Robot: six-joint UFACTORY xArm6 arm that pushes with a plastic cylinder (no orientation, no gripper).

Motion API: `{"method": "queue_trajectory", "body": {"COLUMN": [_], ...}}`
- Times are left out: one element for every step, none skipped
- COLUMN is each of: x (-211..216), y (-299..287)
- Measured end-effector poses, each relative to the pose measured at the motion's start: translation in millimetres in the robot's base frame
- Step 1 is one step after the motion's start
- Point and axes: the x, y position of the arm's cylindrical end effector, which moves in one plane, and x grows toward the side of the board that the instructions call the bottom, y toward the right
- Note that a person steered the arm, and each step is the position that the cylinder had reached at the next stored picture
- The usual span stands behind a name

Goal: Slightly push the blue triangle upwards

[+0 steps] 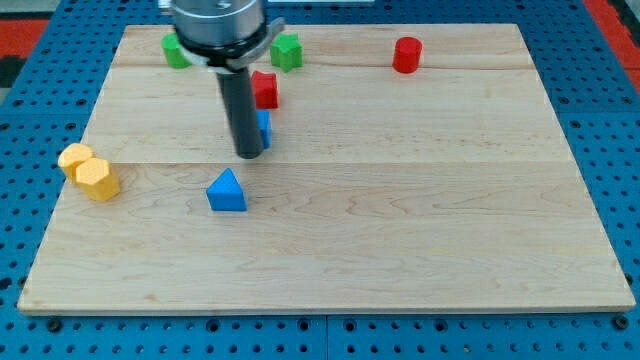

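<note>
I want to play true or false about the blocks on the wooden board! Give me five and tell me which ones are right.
1. The blue triangle sits below my tip in the view. True.
2. My tip is touching the blue triangle. False: there is bare board between them.
3. Two yellow blocks sit together at the view's left edge of the board. True.
4. The red cylinder is at the view's bottom. False: it is near the top, toward the right.
5. There are three blue triangles. False: only one; another blue block is partly hidden behind the rod, its shape unclear.
</note>
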Motion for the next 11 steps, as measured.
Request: {"method": "queue_trajectory", "body": {"x": [35.1,99.2,114.3,104.7,93.9,88.1,83.0,69.1,61.8,61.8,83.8], "y": [42.5,59.9,-7.8,-31.7,-56.1,-53.2,-37.7,-27.8,-13.5,-3.2,-9.2]}}
